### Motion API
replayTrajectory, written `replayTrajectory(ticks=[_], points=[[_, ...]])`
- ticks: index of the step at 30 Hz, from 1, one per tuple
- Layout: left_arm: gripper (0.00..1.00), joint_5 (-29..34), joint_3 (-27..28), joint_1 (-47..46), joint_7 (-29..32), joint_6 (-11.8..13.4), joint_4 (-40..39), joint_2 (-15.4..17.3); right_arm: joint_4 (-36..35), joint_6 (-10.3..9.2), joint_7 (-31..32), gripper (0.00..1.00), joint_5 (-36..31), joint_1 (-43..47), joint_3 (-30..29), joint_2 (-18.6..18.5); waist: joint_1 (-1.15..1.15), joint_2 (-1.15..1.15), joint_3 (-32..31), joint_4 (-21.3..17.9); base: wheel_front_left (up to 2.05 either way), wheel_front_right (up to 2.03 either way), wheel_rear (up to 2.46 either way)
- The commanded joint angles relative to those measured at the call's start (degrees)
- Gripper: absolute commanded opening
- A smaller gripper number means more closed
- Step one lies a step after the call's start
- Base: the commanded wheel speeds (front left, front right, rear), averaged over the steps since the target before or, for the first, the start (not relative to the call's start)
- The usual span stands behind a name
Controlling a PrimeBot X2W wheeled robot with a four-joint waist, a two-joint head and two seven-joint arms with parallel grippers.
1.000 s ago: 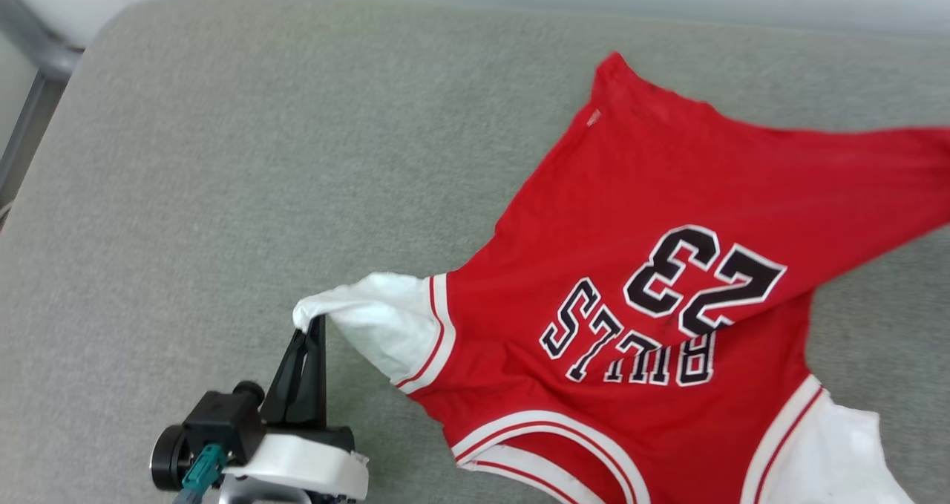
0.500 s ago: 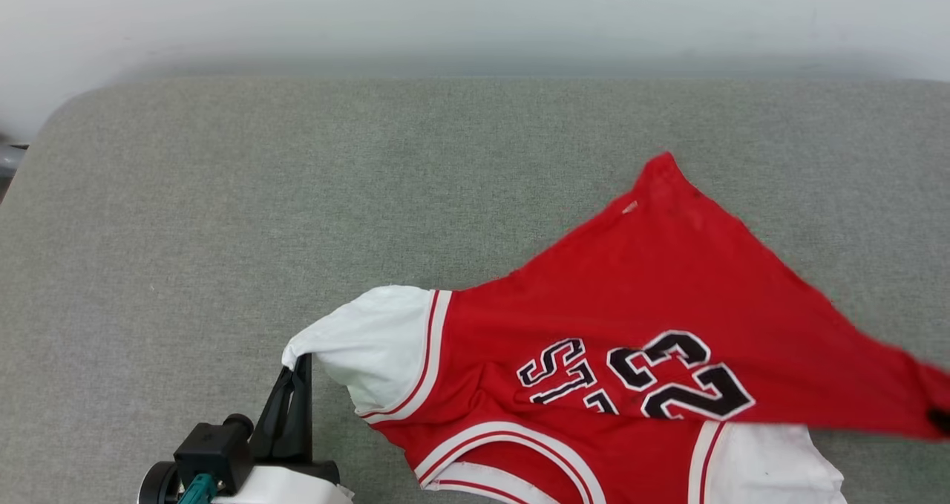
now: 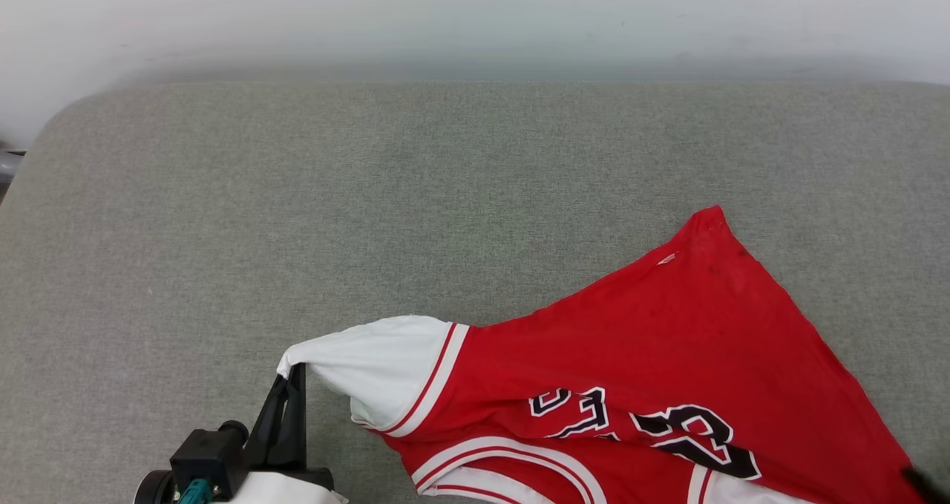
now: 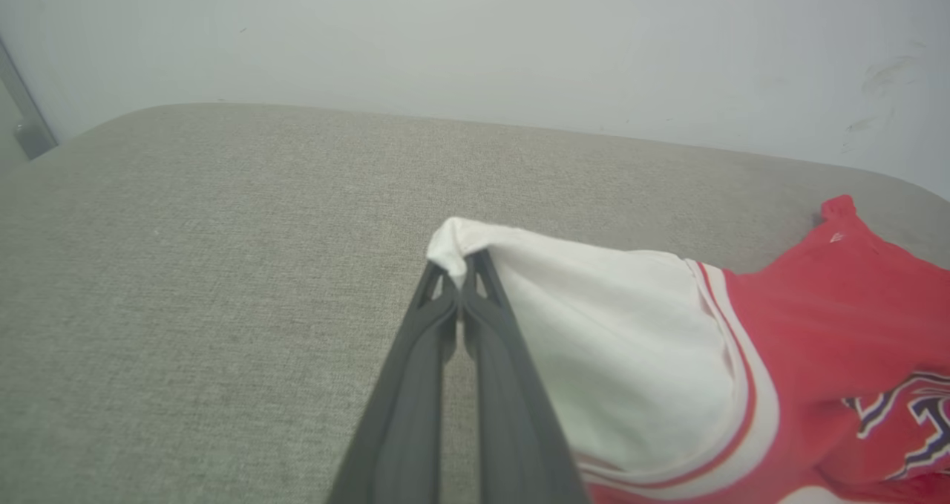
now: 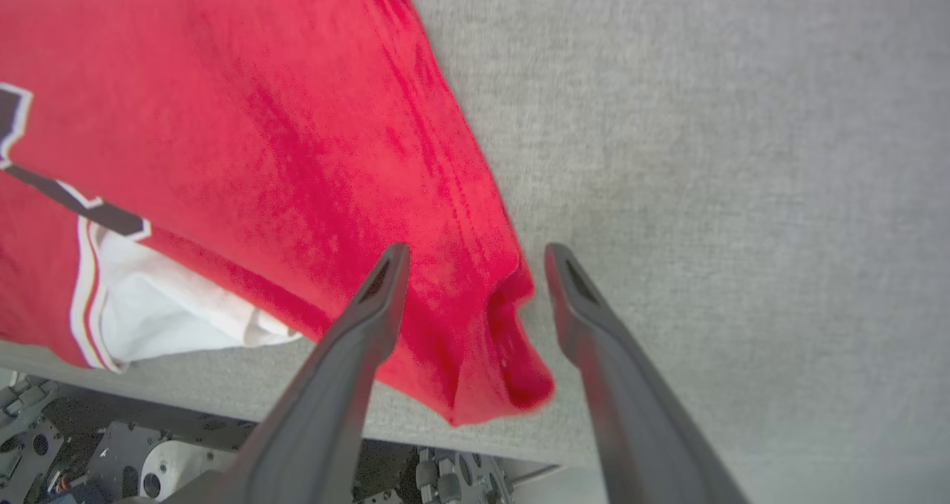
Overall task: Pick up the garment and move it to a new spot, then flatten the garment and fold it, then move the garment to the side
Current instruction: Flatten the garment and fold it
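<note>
I count one red jersey (image 3: 668, 355), lying on the grey cushion (image 3: 371, 192) near its front edge. My left gripper (image 4: 462, 263) is clamped on the white sleeve (image 4: 594, 326). My right gripper (image 5: 476, 252) has its jaws wide apart, with the hem corner (image 5: 512, 370) loose between them.

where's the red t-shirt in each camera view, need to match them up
Head view: the red T-shirt fills the lower right, its white sleeve at lower centre-left.
Left wrist view: right side, sleeve tip pinched by the left gripper fingers at centre.
Right wrist view: upper left to centre, a red corner between the right gripper open fingers.
Shared landmark: the grey cushion under it.
</note>
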Motion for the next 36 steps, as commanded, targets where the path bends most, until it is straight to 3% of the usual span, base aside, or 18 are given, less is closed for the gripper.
replayTrajectory(ticks=[1,10,12,13,15,26,36], points=[[0.00,0.17,-0.02,-0.22,-0.13,-0.23,0.04,0.26,-1.36,-0.06,-0.92,1.00,-0.56,-2.09,-1.39,-0.21,0.00,0.00,0.04,0.10,0.00,0.00,0.00],[0.00,1.18,-1.09,-2.26,-0.13,-0.52,-0.72,0.12,-9.64,-0.06,-0.94,1.00,-2.61,-12.83,-2.90,-3.73,0.00,0.00,2.23,1.82,0.00,0.00,0.00],[0.00,1.30,-1.46,-3.00,-0.13,-0.71,-0.94,0.06,-10.40,-0.06,0.05,1.00,-3.29,-16.63,-1.13,-5.02,0.00,0.00,3.11,2.37,0.00,0.00,0.00],[0.00,1.71,-2.06,-4.69,-0.13,-1.00,-1.22,-0.08,-10.08,-0.06,3.14,1.00,-4.02,-24.76,4.63,-6.56,0.00,0.00,5.01,3.57,0.00,0.00,0.00],[0.00,2.04,-2.46,-5.70,-0.13,-1.22,-1.39,-0.20,-9.13,-0.06,5.01,1.00,-4.66,-28.97,8.25,-7.23,0.00,0.00,5.99,4.25,0.00,0.00,0.00],[0.00,2.57,-4.56,-10.11,-0.13,-1.82,-2.05,-1.14,4.67,-0.06,15.09,1.00,-6.59,-49.38,26.92,-7.54,0.00,0.00,11.22,7.62,0.00,0.00,0.00],[0.00,1.92,-6.05,-12.66,-0.13,-1.55,-2.46,-1.79,18.10,-0.06,12.00,1.00,-6.08,-57.58,34.37,-4.98,0.00,0.00,14.60,10.45,0.00,0.00,0.00]])
